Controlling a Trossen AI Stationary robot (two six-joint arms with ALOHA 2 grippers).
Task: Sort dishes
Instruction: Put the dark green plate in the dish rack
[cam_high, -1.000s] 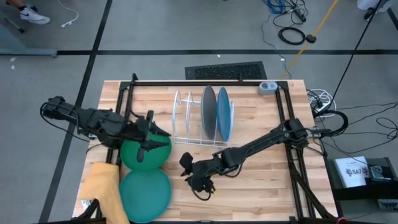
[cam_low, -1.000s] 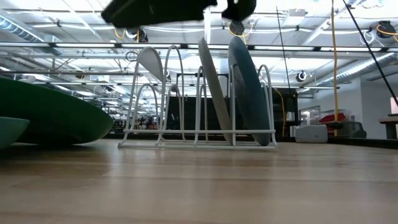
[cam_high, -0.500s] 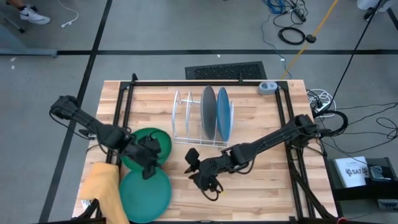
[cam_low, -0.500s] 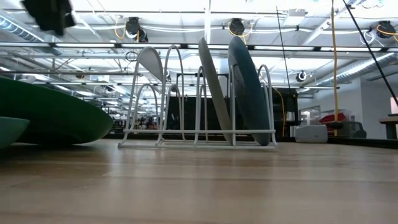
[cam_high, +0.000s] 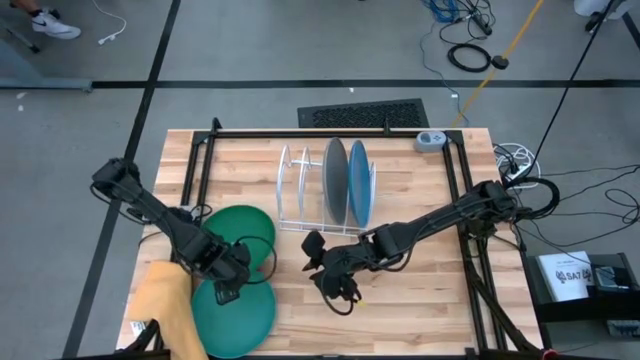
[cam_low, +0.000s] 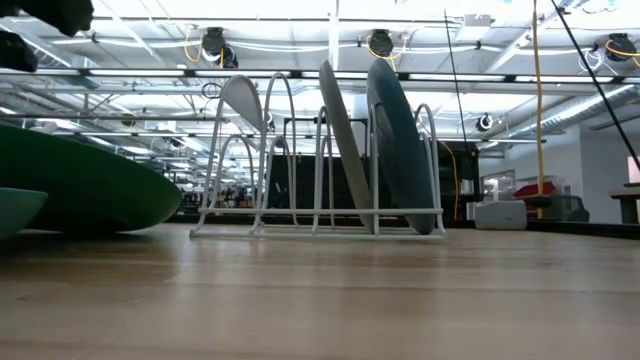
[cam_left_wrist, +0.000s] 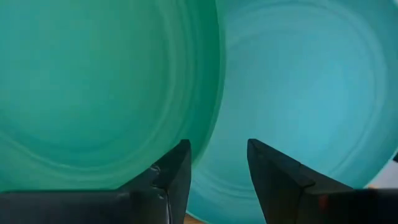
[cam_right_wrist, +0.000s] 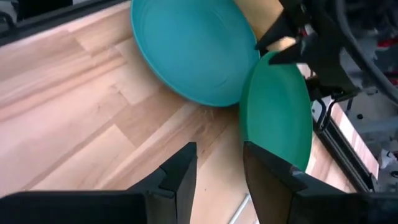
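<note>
High view: the left pincer (cam_high: 228, 281), fingers apart, hovers where the green plate (cam_high: 237, 232) overlaps the teal plate (cam_high: 236, 312), both lying flat at the desk's (cam_high: 420, 300) left. Grey plate (cam_high: 335, 180) and blue plate (cam_high: 359, 184) stand on edge in the rack (cam_high: 298, 190). Plates look stiff, smooth and breakable; I'd pinch the rim. The right pincer (cam_high: 330, 283), fingers apart, waits mid-desk.

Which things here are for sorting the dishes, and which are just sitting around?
For the job: green plate, teal plate, grey plate, blue plate, white rack holding the grey and blue plates, left gripper over the two flat plates, right gripper beside them.

Just around: yellow cloth.
</note>
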